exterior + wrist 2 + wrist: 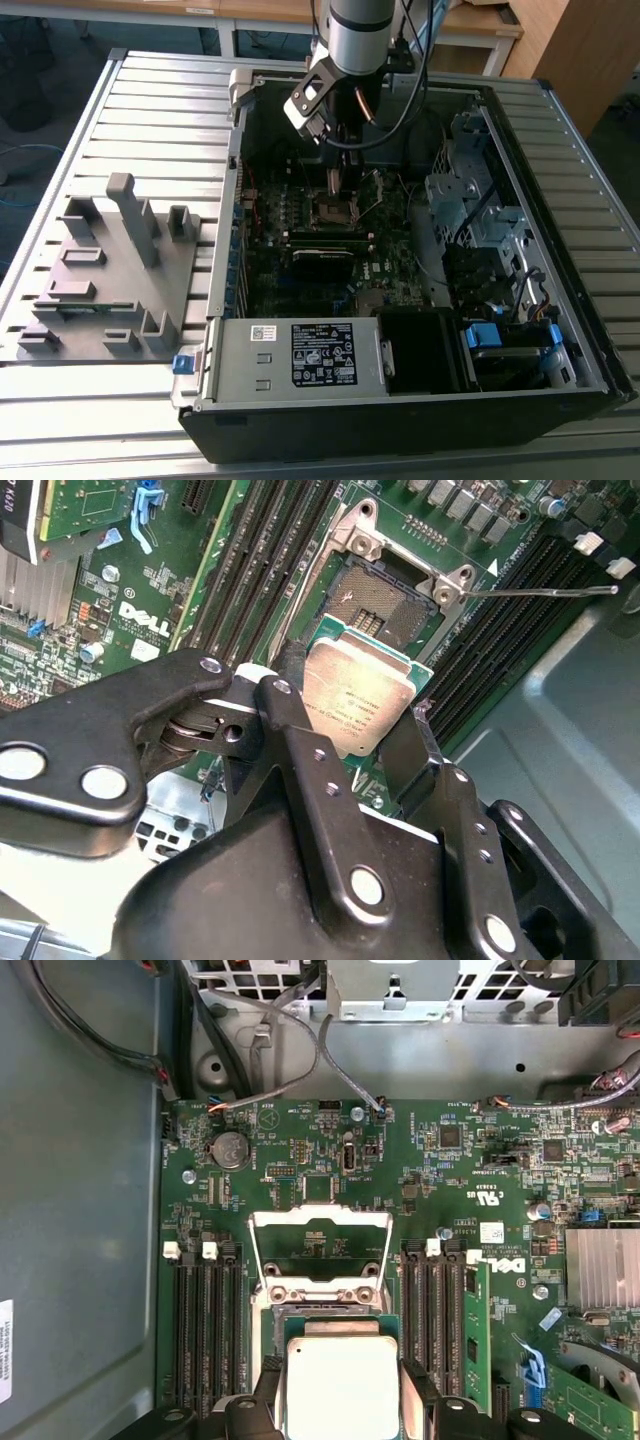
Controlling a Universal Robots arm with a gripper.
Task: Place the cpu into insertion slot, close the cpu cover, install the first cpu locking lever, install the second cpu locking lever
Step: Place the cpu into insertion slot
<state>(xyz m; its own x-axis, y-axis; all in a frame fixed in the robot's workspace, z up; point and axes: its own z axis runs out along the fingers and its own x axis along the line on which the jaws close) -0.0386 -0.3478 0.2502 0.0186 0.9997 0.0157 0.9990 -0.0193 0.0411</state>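
Exterior view: even, diffuse light from above. The slatted tabletop (150, 110) reads pale and bright, with no hard shadows. The inside of the computer case (420, 425) beneath the gripper (337, 180) is dim, and the motherboard (390, 280) is sunk in shade.

Second wrist view: a warm glare patch on the metal top of the cpu (365, 705) held in the gripper. Soft highlights on the black gripper links.

First wrist view: cpu top nearly washed out to white. The board beyond the gripper is evenly lit, and the case wall beside it has a blue-grey cast.
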